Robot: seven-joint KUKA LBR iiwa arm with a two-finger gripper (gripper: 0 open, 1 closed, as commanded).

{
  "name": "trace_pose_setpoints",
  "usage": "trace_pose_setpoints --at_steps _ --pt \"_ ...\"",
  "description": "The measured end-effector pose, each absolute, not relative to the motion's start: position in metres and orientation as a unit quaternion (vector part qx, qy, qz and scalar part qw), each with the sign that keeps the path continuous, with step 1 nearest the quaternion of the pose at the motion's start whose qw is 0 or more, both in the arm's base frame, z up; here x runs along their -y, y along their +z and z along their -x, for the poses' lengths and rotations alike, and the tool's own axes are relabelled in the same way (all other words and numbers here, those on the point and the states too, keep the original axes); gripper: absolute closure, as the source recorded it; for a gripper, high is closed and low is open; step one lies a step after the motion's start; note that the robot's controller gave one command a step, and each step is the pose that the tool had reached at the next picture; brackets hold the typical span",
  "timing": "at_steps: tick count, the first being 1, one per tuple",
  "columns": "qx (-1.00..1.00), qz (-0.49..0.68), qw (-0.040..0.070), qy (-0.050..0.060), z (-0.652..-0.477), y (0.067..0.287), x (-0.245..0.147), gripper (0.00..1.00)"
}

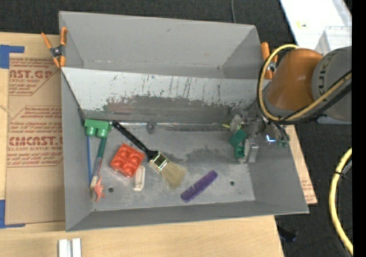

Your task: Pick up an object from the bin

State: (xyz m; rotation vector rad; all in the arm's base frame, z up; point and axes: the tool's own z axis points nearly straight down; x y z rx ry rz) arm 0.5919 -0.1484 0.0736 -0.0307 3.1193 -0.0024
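My gripper (250,146) is low over the right side of the bin floor, close to the right wall. A small dark green block (237,142) sits right against its left side; whether it is gripped I cannot tell. A purple oblong piece (199,186) lies on the floor below and to the left of the gripper. Further left lies a paintbrush (162,163) with a black handle and pale bristles.
On the left of the floor lie an orange studded brick (126,159), a small beige piece (139,178), and a green-headed long tool (96,129) beside a blue stick (89,158). The arm's orange cover and cables hang over the right rim.
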Motion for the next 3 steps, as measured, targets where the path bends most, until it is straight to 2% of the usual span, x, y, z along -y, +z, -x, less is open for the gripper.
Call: trace_pose_setpoints --at_steps 1,2,3 --pt "-1.0 -0.004 0.011 0.0 -0.592 0.073 0.149 0.0" --pt "-1.0 -0.008 0.011 0.0 -0.544 0.07 0.148 0.0" --pt "-1.0 0.011 0.013 -0.001 -0.543 0.07 0.15 0.0"
